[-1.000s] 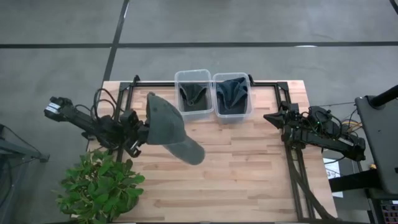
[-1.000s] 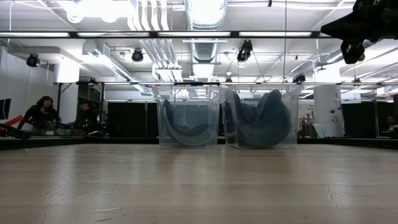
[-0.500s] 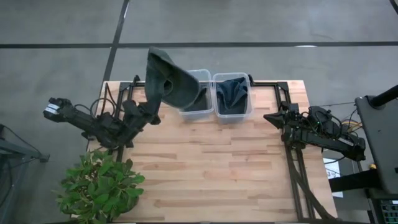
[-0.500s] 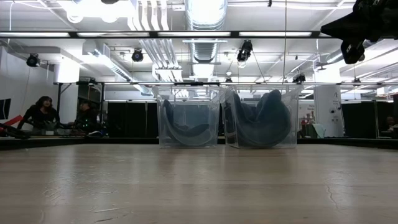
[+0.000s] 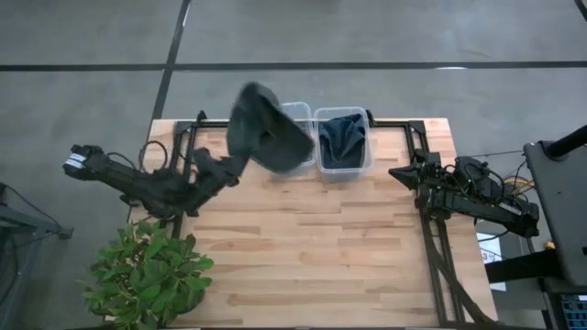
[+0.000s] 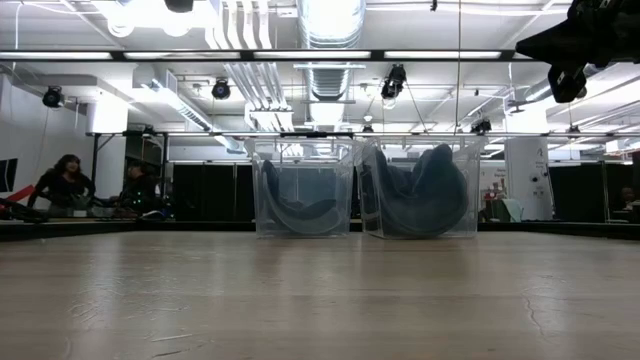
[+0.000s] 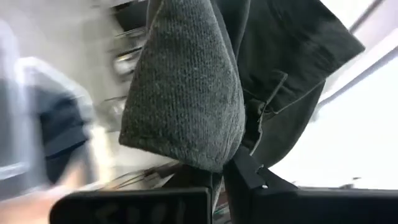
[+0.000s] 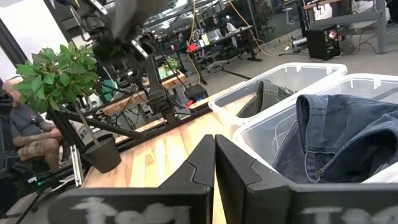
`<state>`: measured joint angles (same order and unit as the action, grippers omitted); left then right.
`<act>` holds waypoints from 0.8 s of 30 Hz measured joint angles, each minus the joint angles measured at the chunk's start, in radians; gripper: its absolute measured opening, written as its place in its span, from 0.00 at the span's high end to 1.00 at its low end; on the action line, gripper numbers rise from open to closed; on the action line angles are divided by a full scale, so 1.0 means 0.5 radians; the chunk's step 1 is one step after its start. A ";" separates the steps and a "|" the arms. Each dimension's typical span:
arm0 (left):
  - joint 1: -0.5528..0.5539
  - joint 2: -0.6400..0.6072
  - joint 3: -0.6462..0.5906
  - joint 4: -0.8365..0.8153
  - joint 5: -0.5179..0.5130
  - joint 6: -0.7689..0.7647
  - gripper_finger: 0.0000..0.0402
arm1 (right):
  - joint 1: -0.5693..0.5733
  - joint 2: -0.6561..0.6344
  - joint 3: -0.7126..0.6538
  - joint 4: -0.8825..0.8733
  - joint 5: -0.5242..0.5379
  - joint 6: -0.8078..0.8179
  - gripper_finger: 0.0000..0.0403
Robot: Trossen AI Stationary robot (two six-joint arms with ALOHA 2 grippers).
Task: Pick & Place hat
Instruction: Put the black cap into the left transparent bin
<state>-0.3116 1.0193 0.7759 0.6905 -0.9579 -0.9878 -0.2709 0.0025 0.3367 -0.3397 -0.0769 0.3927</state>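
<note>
Left gripper (image 5: 240, 161) clamps hat (image 5: 266, 139), aloft over left bin (image 5: 299, 112). Right gripper (image 5: 397, 172) closed, empty, at table (image 5: 321, 247) edge. Plant (image 5: 147, 275) beside; people seated in room.

worn white lettering, seemingly "Tool", can be seen on the gripper fingers in the right wrist view; no lettering can be read on the bins or the room behind.
</note>
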 joint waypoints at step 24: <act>1.286 0.472 1.071 -2.578 1.327 -0.195 0.97 | 0.000 0.000 0.000 -0.001 -0.001 -0.002 0.98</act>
<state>0.3314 1.2555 1.3116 -0.5984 -0.2942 -1.0854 -0.2709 0.0025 0.3367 -0.3403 -0.0772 0.3920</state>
